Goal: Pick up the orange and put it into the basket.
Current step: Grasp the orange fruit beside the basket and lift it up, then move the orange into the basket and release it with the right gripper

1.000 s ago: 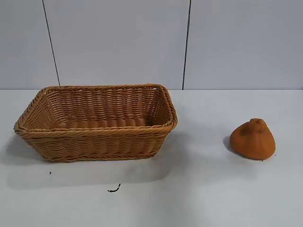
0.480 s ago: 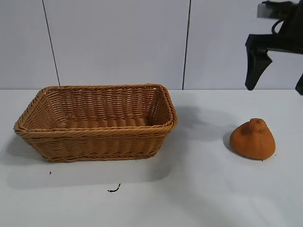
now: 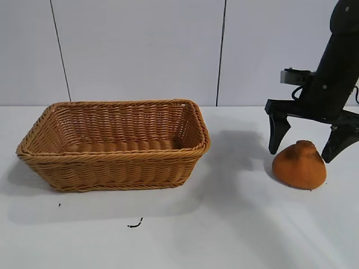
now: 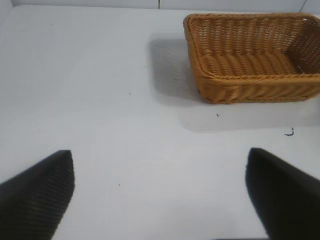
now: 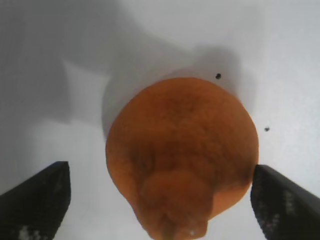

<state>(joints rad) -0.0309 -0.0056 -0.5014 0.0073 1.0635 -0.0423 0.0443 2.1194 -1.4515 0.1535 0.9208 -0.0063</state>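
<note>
The orange (image 3: 299, 165) is sat right under the right gripper (image 3: 305, 144), knobby top pointing up. The fingers are spread wide on both sides, not touching.

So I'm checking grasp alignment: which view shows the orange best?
The right wrist view: the orange fills it, centred between the open right gripper fingers. The exterior view shows it from the side, small, on the table right of the basket. The left wrist view misses it.
</note>
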